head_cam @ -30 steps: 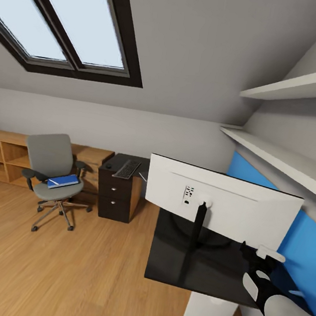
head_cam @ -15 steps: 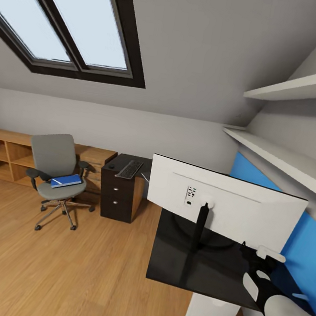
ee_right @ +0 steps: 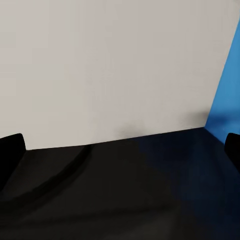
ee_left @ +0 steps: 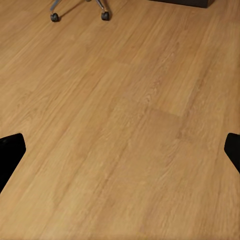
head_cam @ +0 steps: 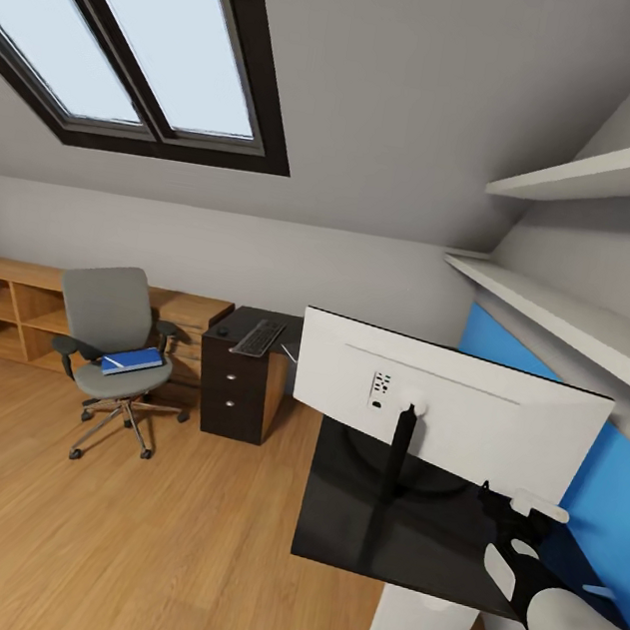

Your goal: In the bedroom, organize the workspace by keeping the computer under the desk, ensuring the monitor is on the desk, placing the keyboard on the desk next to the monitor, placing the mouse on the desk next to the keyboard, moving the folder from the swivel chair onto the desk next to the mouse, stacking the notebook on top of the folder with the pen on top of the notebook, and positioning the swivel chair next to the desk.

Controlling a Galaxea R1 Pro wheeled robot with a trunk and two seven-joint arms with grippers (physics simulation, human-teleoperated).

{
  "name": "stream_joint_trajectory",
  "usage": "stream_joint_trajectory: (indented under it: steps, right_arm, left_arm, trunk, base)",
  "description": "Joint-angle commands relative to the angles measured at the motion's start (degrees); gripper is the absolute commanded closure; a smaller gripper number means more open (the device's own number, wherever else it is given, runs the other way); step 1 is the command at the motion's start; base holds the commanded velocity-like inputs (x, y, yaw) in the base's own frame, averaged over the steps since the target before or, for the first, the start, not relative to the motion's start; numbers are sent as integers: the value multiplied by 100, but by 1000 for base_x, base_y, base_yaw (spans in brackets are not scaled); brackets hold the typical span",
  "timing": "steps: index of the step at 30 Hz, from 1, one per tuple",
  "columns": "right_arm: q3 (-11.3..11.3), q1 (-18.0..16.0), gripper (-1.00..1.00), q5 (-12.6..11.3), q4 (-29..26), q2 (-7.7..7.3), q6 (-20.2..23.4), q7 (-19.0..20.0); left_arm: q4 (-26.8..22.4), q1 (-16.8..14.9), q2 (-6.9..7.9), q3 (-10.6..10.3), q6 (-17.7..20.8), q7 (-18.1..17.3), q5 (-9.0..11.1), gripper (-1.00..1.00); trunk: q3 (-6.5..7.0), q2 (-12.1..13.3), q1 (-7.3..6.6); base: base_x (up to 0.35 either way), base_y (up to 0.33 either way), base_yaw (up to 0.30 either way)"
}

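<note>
The monitor [head_cam: 449,401] stands on the desk [head_cam: 424,533], white back showing. The folder [head_cam: 132,360] lies on the swivel chair [head_cam: 114,346]. Both grippers [ee_left: 120,150] [ee_right: 120,150] are spread wide, holding nothing.

Monitor [ee_right: 110,65] white back on black desk [ee_right: 125,195]; blue wall panel [ee_right: 227,90] beside; pincer [ee_right: 120,155] tips wide apart.

head view overlooks desk [head_cam: 394,529], left wrist faces floor [ee_left: 120,130], right wrist near monitor [ee_right: 110,65]
</note>
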Motion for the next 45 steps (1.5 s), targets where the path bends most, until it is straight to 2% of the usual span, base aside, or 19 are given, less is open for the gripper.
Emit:
stream_joint_trajectory:
  steps: [1, 8, 22, 45]
  right_arm:
    - [15, -5, -100, -31, 3, -1, -25, -4]
    - [17, -5, -100, -24, 10, 5, -42, 12]
    - [21, -5, -100, 4, 8, 107, -52, 87]
    - [38, -5, -100, 13, 3, 104, -52, 89]
  left_arm:
    - [-5, -6, 7, -49, -17, 41, 36, -100]
    - [-5, -6, 7, -49, -23, 45, 30, -100]
    - [-5, -6, 7, -50, -25, 49, 34, -100]
    - [-5, -6, 7, -36, -25, 49, 37, -100]
  trunk:
    - [-9, -7, 1]
    - [-9, -7, 1]
    - [-9, -7, 1]
    - [-9, -7, 1]
  base:
    - [0, 0, 0]
    - [48, 0, 0]
    - [251, 0, 0]
    - [160, -11, 0]
